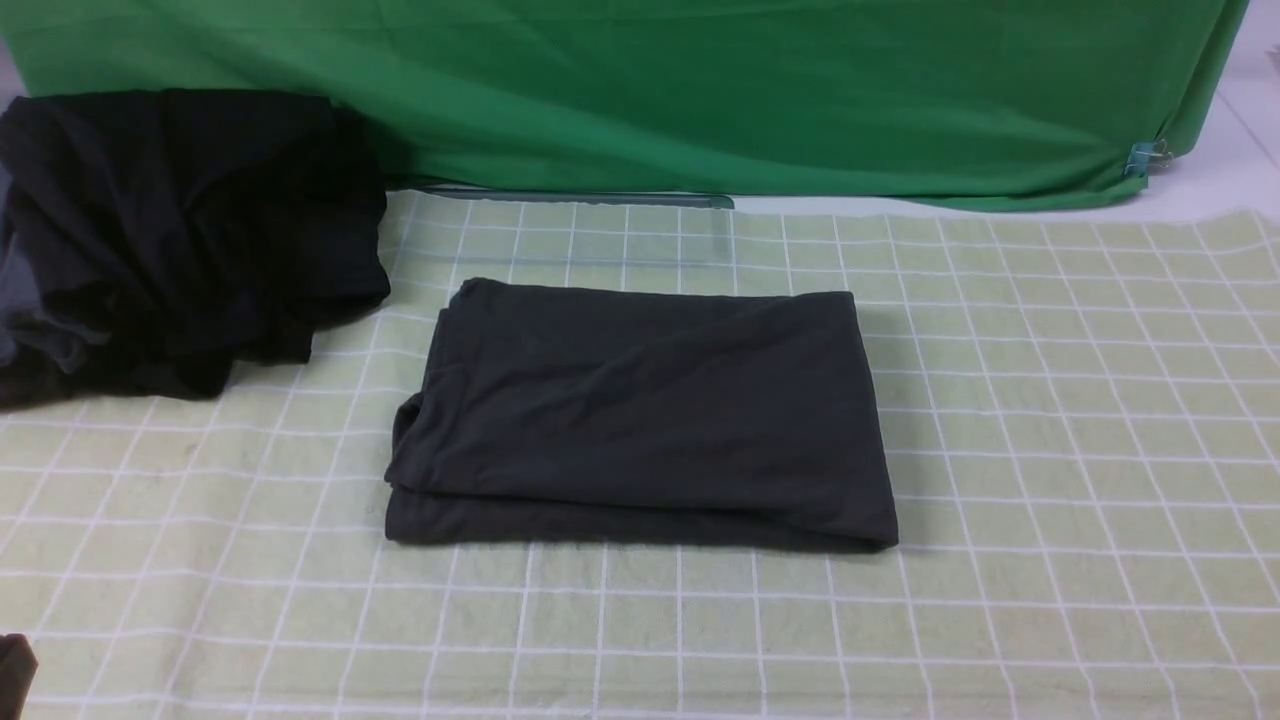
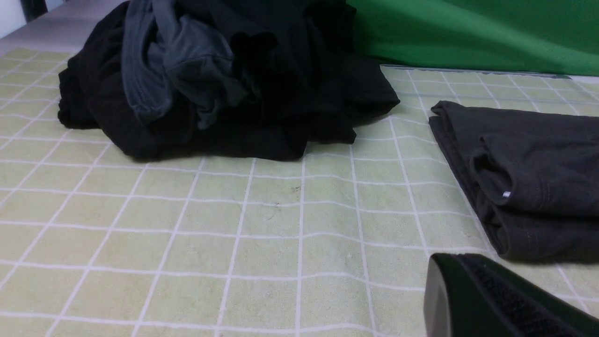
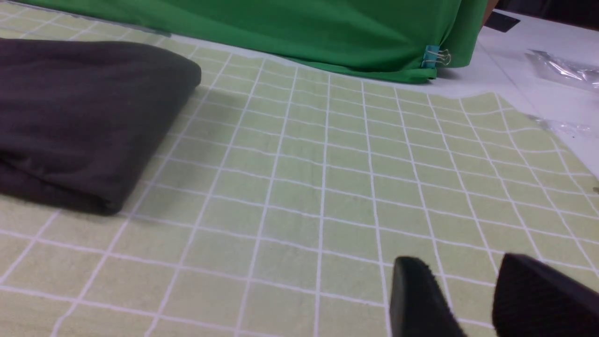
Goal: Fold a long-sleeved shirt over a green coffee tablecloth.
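Note:
The long-sleeved shirt point(image 1: 640, 410) lies folded into a thick dark charcoal rectangle in the middle of the green coffee tablecloth point(image 1: 1050, 420). Its print is hidden; a small white tag point(image 2: 506, 194) peeks from the fold. In the left wrist view the shirt point(image 2: 529, 178) is just beyond my left gripper point(image 2: 529, 271); its two fingers are shut together, nothing held. A dark tip of it point(image 1: 14, 672) shows at the front view's lower left corner. My right gripper point(image 3: 461, 267) hovers open over bare cloth, well to the side of the shirt point(image 3: 79, 112).
A blacker bundle of black and grey garments point(image 1: 170, 230) sits at the back left. A plain deep green sheet point(image 1: 700, 90) hangs along the back, clipped at its right corner point(image 1: 1140, 158). White table point(image 3: 538, 84) with clear plastic point(image 3: 561, 70) lies beyond the cloth's right edge.

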Controlling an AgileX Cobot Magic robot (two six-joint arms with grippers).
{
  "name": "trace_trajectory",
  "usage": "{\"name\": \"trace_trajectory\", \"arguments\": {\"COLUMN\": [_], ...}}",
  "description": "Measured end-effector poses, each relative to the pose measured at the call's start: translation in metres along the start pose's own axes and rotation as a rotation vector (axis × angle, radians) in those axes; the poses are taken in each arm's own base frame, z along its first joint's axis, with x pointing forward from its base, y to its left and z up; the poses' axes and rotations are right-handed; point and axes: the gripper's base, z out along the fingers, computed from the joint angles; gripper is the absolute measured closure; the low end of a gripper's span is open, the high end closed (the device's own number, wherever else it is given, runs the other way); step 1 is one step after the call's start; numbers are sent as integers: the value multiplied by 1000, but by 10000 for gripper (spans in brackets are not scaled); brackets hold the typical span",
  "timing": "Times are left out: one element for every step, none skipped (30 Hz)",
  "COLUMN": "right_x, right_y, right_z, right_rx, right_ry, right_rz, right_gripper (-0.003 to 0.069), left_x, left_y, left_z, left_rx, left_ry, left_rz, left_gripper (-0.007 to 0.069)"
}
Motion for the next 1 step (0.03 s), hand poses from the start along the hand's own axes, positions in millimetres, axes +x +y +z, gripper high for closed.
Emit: {"name": "trace_trajectory", "arguments": {"right_x": [0], "right_y": [0], "right_z": [0], "right_rx": [0], "right_ry": [0], "right_rz": [0], "right_gripper": [416], "left_x": [0], "left_y": [0], "left_z": [0], "left_rx": [0], "left_ry": [0], "left_rz": [0], "left_gripper": [623]}}
